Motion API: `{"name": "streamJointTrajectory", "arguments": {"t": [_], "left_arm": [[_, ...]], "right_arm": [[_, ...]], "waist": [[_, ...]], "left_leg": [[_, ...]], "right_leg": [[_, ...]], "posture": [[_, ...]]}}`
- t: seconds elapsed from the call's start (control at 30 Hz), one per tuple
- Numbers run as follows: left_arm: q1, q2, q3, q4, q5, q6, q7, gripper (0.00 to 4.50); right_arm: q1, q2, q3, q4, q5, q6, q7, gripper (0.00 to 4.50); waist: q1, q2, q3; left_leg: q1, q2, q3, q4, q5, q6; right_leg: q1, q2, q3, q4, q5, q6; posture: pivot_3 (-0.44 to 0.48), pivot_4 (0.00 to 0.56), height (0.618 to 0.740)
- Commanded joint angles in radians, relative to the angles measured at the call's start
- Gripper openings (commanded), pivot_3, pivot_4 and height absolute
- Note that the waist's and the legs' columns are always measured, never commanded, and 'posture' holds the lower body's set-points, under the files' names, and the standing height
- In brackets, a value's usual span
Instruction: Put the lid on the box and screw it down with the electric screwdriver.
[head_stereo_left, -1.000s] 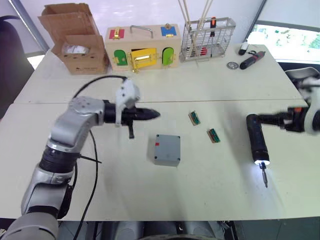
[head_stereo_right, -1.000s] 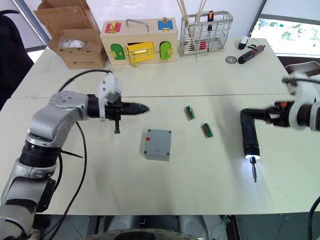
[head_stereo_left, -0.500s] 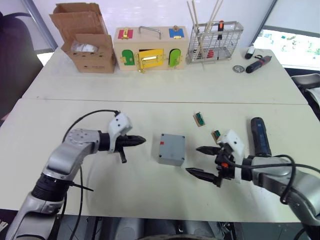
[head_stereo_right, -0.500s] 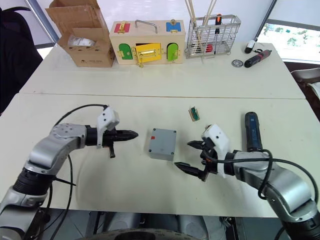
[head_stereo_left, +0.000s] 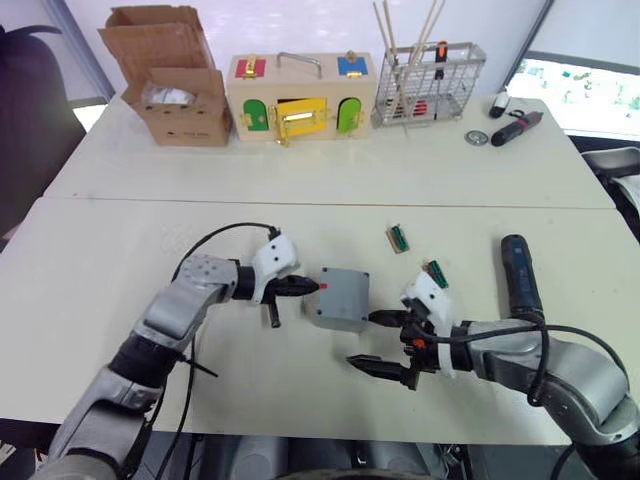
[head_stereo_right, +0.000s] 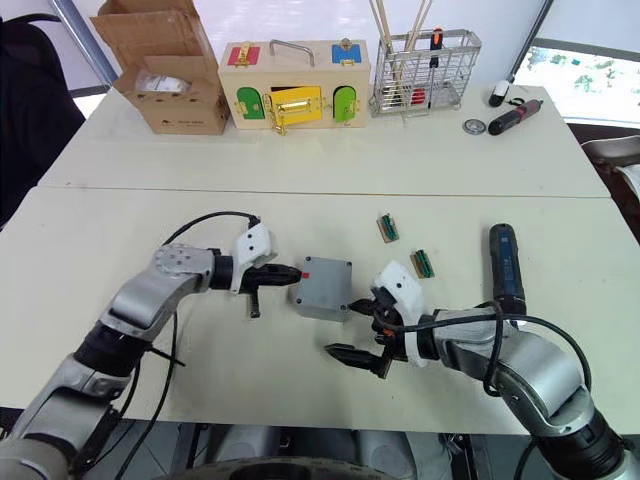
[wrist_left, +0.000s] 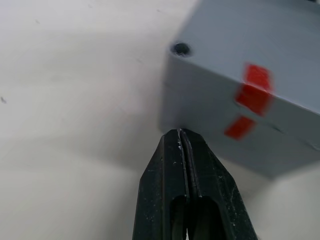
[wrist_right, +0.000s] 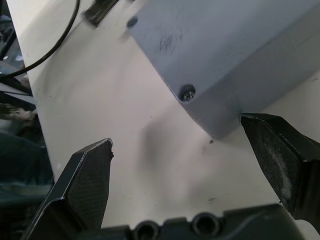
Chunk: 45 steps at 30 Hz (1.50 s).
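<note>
The grey box (head_stereo_left: 337, 298) sits mid-table with a red mark on its left edge. The lid (wrist_left: 260, 35) lies on top of it, with a seam showing below and a screw (wrist_right: 188, 92) in one corner. My left gripper (head_stereo_left: 305, 286) is shut with nothing in it, its tip (wrist_left: 180, 134) touching the box's left wall. My right gripper (head_stereo_left: 378, 341) is open by the box's near right corner, one finger (wrist_right: 280, 150) close to the box wall, the other finger (wrist_right: 85, 185) out over the table. The electric screwdriver (head_stereo_left: 520, 275) lies on the table to the right, apart from both grippers.
Two small green parts (head_stereo_left: 399, 237) (head_stereo_left: 436, 272) lie between box and screwdriver. Along the far edge stand a cardboard box (head_stereo_left: 165, 85), a wooden latch box (head_stereo_left: 300, 95) and a wire basket (head_stereo_left: 428, 80). A smaller dark tool (head_stereo_left: 515, 128) lies at the back right.
The right gripper left the screwdriver lying on the table and came, open, to the box's near right corner. The shut left gripper moved right up to the box. The camera shifted.
</note>
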Motion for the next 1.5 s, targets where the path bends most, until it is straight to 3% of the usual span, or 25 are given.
{"name": "streamJointTrajectory", "arguments": {"t": [0.03,0.17,0.4,0.67,0.8,1.1,1.5], "left_arm": [[-0.054,-0.042,-0.006,0.073,0.034,-0.094,0.001,0.00],[-0.105,-0.073,-0.023,0.166,0.065,-0.170,-0.038,0.00],[-0.131,-0.011,0.026,0.255,0.117,-0.236,-0.035,0.00],[0.077,0.192,0.084,-0.118,0.005,0.002,-0.143,0.00],[0.178,0.258,0.094,-0.265,-0.064,0.116,-0.173,0.00],[0.191,0.125,0.060,-0.282,-0.049,0.157,-0.034,0.00],[0.141,0.059,0.030,-0.170,0.029,0.062,0.043,0.00]], "right_arm": [[-0.030,0.051,0.004,-0.054,0.049,0.044,-0.043,4.49],[-0.036,0.106,-0.012,-0.077,0.089,0.098,-0.101,4.49],[-0.031,-0.007,-0.057,-0.085,0.008,0.068,-0.113,4.49],[-0.071,-0.105,0.010,0.044,-0.145,-0.096,-0.015,4.49],[-0.119,-0.093,0.053,0.117,-0.204,-0.174,0.038,4.49],[-0.195,-0.056,0.139,0.217,-0.276,-0.249,0.138,4.49],[-0.139,0.011,0.166,0.105,-0.237,-0.137,0.132,4.49]], "waist": [[-0.001,0.000,0.000],[-0.002,0.000,0.000],[-0.005,0.000,0.000],[-0.028,0.000,0.000],[-0.025,0.000,0.000],[-0.024,0.000,0.000],[-0.022,0.000,0.000]], "left_leg": [[0.000,0.000,0.000,0.000,0.000,0.000],[0.000,0.000,0.000,0.000,0.000,-0.001],[0.000,0.000,0.000,0.000,0.000,-0.001],[0.000,0.000,0.000,-0.003,0.000,-0.001],[0.000,0.000,0.000,-0.002,0.000,0.000],[0.000,0.000,-0.001,-0.001,0.000,0.000],[0.000,0.000,-0.001,-0.001,0.000,0.000]], "right_leg": [[0.000,0.000,0.000,0.000,0.000,0.000],[-0.001,0.000,0.000,0.000,0.000,0.000],[-0.001,0.000,0.000,0.000,0.000,0.000],[-0.002,0.000,0.000,0.000,0.000,0.000],[-0.002,0.000,0.000,0.000,0.000,0.000],[-0.001,0.000,-0.001,0.000,0.000,0.000],[0.000,0.000,-0.001,0.000,0.000,0.000]], "posture": [[0.000,0.150,0.740],[0.000,0.150,0.740],[0.000,0.150,0.740],[0.000,0.150,0.740],[0.000,0.150,0.740],[0.000,0.150,0.740],[0.000,0.150,0.740]]}}
